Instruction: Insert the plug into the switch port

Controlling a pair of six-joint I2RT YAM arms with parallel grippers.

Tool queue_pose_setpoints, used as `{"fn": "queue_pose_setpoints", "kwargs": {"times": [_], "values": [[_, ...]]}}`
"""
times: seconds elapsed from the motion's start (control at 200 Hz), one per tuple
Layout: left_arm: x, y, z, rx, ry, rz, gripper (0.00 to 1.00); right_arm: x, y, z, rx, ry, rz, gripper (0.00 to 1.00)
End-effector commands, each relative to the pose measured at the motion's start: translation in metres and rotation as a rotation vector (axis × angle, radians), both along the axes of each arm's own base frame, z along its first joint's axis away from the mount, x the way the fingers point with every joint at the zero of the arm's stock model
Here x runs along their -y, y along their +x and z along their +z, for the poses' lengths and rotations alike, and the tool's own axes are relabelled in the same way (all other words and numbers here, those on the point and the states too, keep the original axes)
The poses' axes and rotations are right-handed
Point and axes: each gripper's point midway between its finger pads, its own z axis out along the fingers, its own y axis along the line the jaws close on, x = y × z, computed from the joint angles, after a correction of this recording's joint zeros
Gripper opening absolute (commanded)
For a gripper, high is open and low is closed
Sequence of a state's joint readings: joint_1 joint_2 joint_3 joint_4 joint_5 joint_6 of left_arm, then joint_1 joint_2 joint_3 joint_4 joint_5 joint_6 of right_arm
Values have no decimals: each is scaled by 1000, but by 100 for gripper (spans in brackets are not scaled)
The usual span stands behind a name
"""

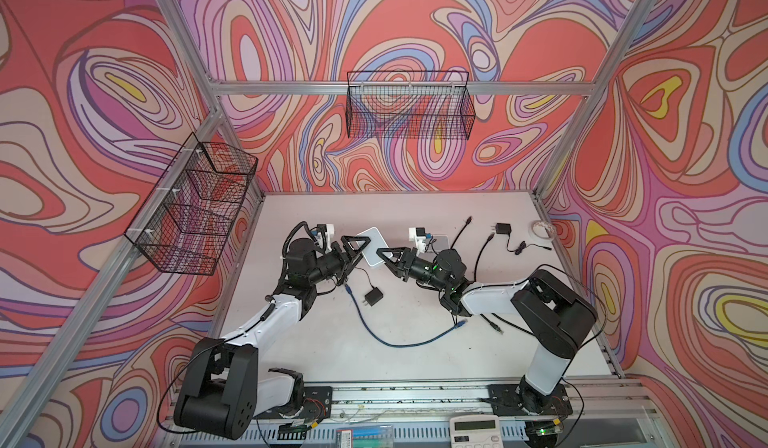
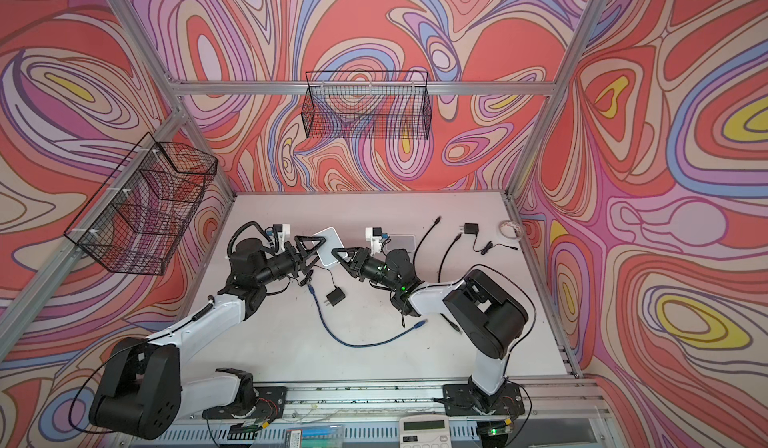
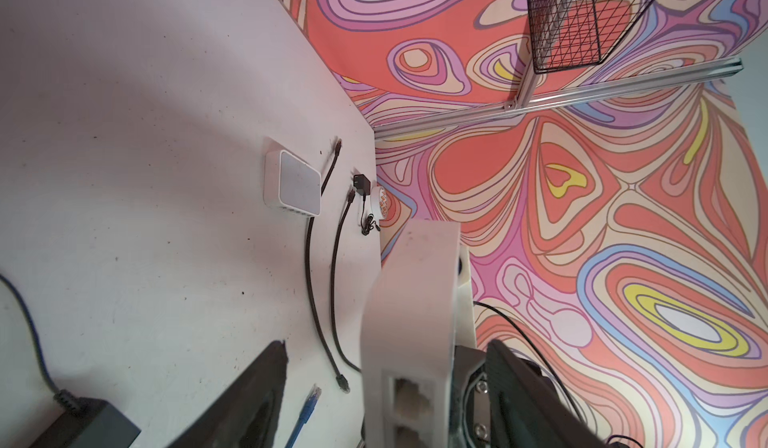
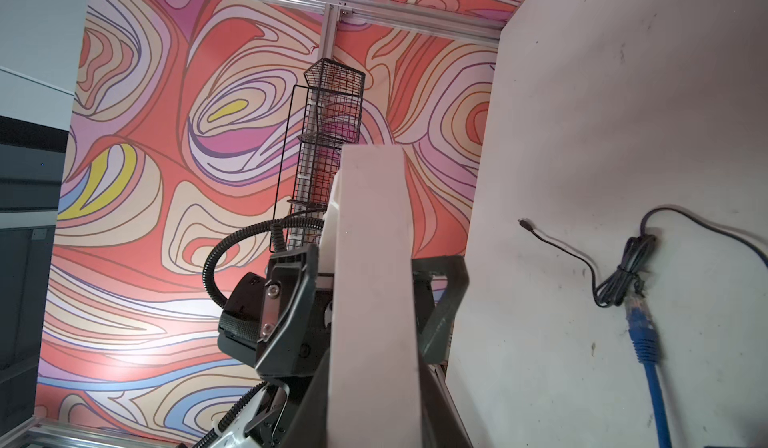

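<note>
While our right claw clamps the network switch, our left claw straddles it unclenched; releasing early could drop it.

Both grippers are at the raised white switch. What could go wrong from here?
1. In the left wrist view the switch sits close to one of the left gripper's fingers with a gap to the other; closing may twist it in the right gripper's hold.
2. Its ports face the left gripper's base, so plug access looks blocked.
3. The blue cable lies on the table; neither gripper looks free to fetch it.
</note>
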State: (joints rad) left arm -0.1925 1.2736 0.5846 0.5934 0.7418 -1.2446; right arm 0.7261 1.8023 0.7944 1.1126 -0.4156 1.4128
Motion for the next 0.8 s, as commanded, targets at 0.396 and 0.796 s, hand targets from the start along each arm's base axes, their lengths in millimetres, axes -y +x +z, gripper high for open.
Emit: {"fn": "queue_pose_setpoints", "kwargs": {"times": [0.396,0.796], "values": [[13,-4,19,44,-59,-81,61,-32,-2,-3,19,-18,90,0],[16,-9,23,38,-66,-111,46,-34,-1,-10,22,-30,94,0]]}}
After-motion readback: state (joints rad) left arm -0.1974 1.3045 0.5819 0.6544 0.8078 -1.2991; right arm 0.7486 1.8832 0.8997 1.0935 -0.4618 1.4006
